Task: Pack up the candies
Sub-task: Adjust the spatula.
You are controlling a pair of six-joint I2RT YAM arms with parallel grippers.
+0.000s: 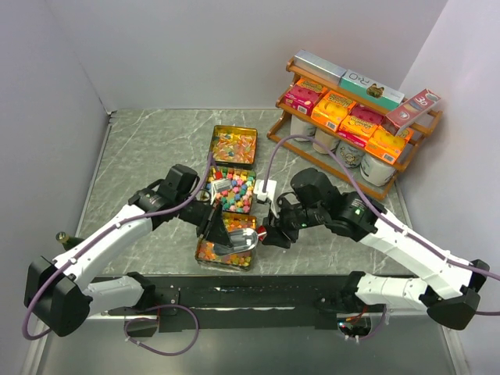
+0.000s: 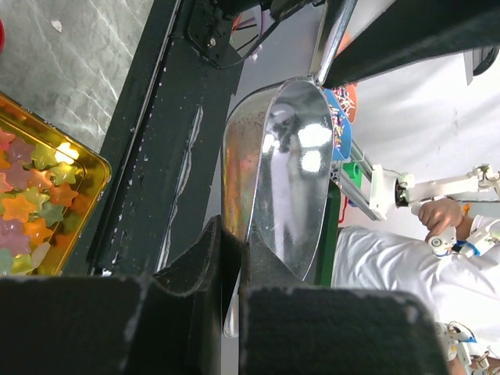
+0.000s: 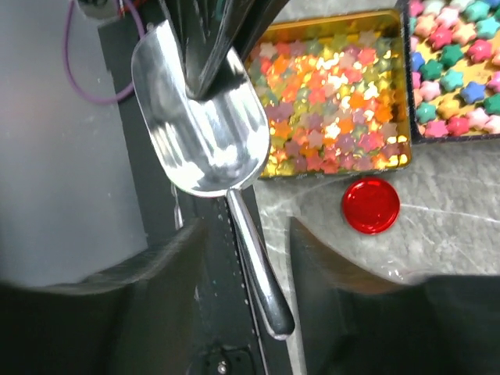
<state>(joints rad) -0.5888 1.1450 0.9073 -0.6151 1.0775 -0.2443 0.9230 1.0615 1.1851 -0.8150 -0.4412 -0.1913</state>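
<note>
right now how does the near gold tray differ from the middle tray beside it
The near gold tray has shiny gold walls; the middle tray has dark ones. The near tray's candies look translucent, mostly orange and pink; the middle tray's candies are opaque pink, green and blue. Both hold star shapes.

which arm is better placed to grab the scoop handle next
Right. The right gripper is open astride the scoop handle; the left gripper only pinches the bowl rim.

Empty metal scoop (image 3: 195, 133); handle between spread right gripper (image 3: 246, 242) jaws, seemingly untouched. Star candies (image 3: 328, 109) in gold tray (image 3: 344, 19); red lid (image 3: 370, 205) beside.
</note>
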